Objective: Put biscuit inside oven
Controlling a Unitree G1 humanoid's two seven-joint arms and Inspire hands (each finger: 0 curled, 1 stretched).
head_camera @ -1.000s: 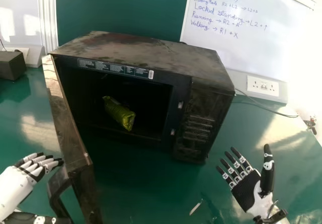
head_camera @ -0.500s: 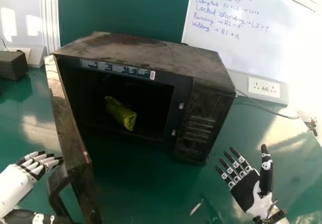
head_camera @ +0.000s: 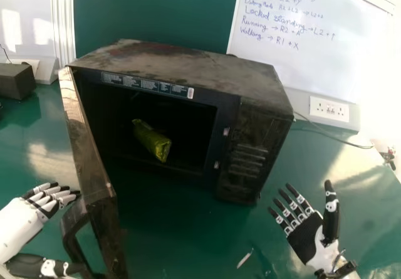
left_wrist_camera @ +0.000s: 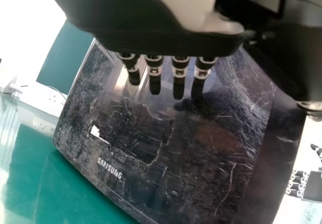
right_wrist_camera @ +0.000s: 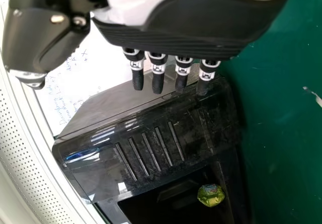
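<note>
One biscuit packet [head_camera: 151, 141] lies inside the microwave oven [head_camera: 175, 63] in the head view, a little left of the centre, near nine o'clock, its long body slanting from ten o'clock to four o'clock, with nothing holding it. The door [head_camera: 88, 147] stands open toward eight o'clock. Beyond its outer face, also toward eight o'clock, the left hand [head_camera: 25, 219] is open and empty, fingertips close to the door; whether they touch it I cannot tell. Toward four o'clock the right hand [head_camera: 307, 235] is open too, palm showing, well apart from the packet. The green wrapper is shiny and creased, so I judge it light, slick and crackly, fairly stiff along its length but with brittle biscuits that a hard squeeze would snap. Any regrip should go round the middle, thumb against fingers, gently, as the end folds would likely slip or tear; a small push on the near end would do to seat it deeper. In the left wrist view that hand's fingers hang nearly straight before the door's scratched outer face. In the right wrist view the other hand's fingers are straight and hold nothing, while the packet's end shows within the oven, which suggests only shutting the door may be left.
</note>
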